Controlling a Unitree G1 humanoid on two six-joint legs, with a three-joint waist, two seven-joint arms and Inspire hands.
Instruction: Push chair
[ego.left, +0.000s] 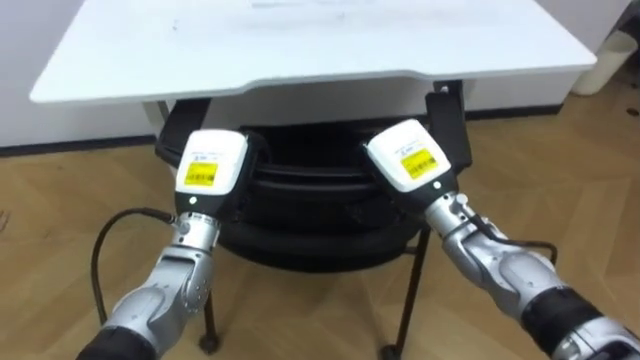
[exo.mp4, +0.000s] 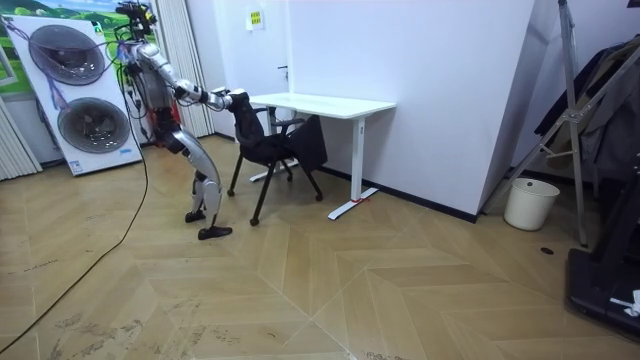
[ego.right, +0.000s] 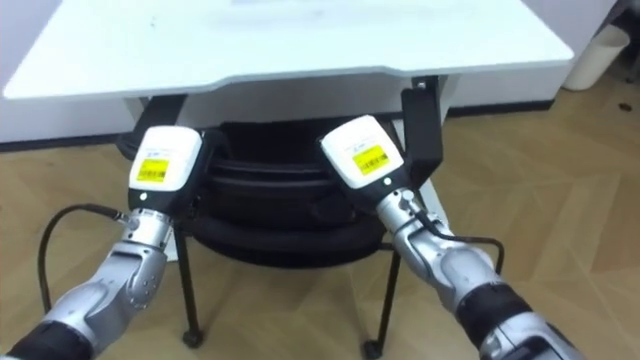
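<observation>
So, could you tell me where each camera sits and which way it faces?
Left eye view: on the robot's head, looking down at the chair at the white desk; both forearms, left hand and right hand show.
Right eye view: just beside it, same aim, same arms.
Room view: across the floor, facing the whole robot side-on.
All share chair and desk.

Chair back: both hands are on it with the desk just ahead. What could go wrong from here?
1. The armrest of the chair rises close to the desk edge and might catch there.
2. The left hand and right hand press high on the backrest, so the chair could tip forward rather than slide.
</observation>
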